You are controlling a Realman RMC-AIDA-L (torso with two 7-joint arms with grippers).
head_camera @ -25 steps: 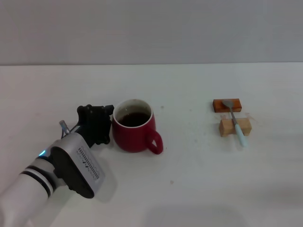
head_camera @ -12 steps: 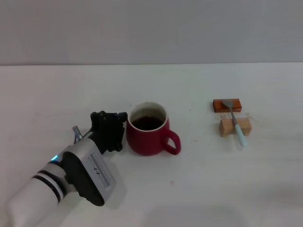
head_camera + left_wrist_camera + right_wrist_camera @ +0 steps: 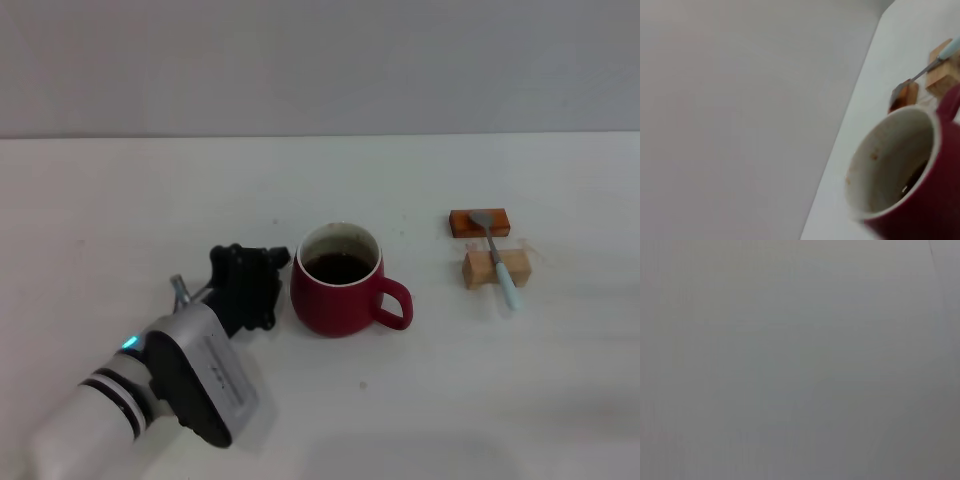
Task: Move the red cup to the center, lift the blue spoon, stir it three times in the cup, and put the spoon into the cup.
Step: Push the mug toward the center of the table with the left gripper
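Your left gripper (image 3: 268, 285) sits low on the white table (image 3: 120, 200) at the near left, its black head pressed up against the left side of the red cup (image 3: 340, 292); you cannot tell from the head view how far its fingers are spread or whether they clasp the cup wall, since the dark housing hides them. Just beyond it, the red cup stands upright near the middle of the table, its loop handle turned toward your right, dark liquid showing inside a white inner rim. From the left wrist view you look across the cup's (image 3: 900, 175) open mouth at close range and see brown specks on the pale inner wall. Farther to your right, well apart from the cup, the blue spoon (image 3: 497, 257) lies across two small blocks: its pale handle rests on the nearer wooden block (image 3: 496, 268) and overhangs it toward you, while its metal bowl rests on the orange-brown block (image 3: 479, 222) behind. Your right gripper appears in no view, and the right wrist camera shows only a flat grey surface.
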